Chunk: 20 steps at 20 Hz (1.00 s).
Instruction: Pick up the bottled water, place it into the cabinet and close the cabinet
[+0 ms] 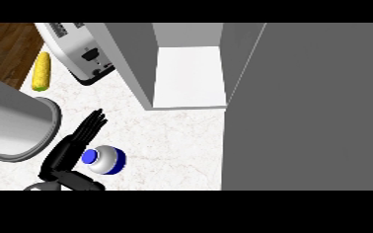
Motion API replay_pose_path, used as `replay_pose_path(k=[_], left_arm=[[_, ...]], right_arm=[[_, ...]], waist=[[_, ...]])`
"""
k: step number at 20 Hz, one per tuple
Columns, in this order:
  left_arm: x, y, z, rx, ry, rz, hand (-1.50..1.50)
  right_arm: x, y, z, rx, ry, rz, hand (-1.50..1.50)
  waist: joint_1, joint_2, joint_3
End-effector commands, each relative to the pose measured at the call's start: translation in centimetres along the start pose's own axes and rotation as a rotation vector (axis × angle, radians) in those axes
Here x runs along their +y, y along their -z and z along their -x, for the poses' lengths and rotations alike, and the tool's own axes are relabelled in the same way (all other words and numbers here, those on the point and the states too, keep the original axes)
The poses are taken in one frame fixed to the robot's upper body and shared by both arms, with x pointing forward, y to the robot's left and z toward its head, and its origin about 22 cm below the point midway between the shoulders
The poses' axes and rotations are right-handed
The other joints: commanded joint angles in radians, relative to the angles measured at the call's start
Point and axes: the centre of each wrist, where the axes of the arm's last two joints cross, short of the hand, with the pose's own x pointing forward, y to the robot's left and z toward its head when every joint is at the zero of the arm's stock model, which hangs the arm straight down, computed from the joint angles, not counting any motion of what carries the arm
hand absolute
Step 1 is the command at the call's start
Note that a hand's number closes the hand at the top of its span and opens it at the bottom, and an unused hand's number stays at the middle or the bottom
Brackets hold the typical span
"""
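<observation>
pale marbled counter (182,143), glossy metal toaster (76,49), wood floor (16,49), matt grey cabinet (131,59).

Pale marbled counter (175,138) meets a brown wooden floor (16,49) at upper left.

Kitchen: pale marbled counter (182,138), open cabinet (186,74), toaster (76,49), probably a corn cob (41,71), grey pot (25,123).
</observation>
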Motion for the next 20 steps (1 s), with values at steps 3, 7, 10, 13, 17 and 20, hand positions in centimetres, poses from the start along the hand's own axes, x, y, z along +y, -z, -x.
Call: replay_pose_path(k=[3, 7, 10, 13, 17, 20], left_arm=[[-1.5, 0.6, 3.4, 0.002, -0.102, 0.095, -1.50], [-1.0, -0.1, 4.3, 0.025, -0.168, 0.141, -1.50], [-2.7, 1.1, 5.6, 0.029, -0.202, 0.140, -1.50], [-1.9, -0.6, 6.0, 0.007, -0.224, 0.121, -1.50], [-2.2, 0.7, 6.3, -0.005, -0.254, 0.095, 1.50], [-3.5, -0.6, 7.6, 0.006, -0.294, 0.073, 1.50]], right_arm=[[0.8, -0.1, -3.4, -0.051, 0.020, -0.013, -1.50], [0.9, -0.4, -3.2, -0.045, 0.000, -0.006, -1.50], [0.8, -0.4, -2.8, -0.037, 0.015, -0.019, -1.50], [0.5, -0.6, -2.5, -0.042, 0.015, 0.016, -1.50], [0.5, -0.9, -2.4, -0.028, 0.011, -0.009, -1.50], [-0.2, -1.0, -1.9, -0.033, 0.000, -0.001, -1.50]], waist=[[-0.003, 0.004, -0.002], [-0.010, 0.003, -0.002], [-0.013, 0.006, -0.003], [-0.001, 0.004, -0.002], [-0.007, 0.003, -0.002], [0.000, 0.004, -0.001]])
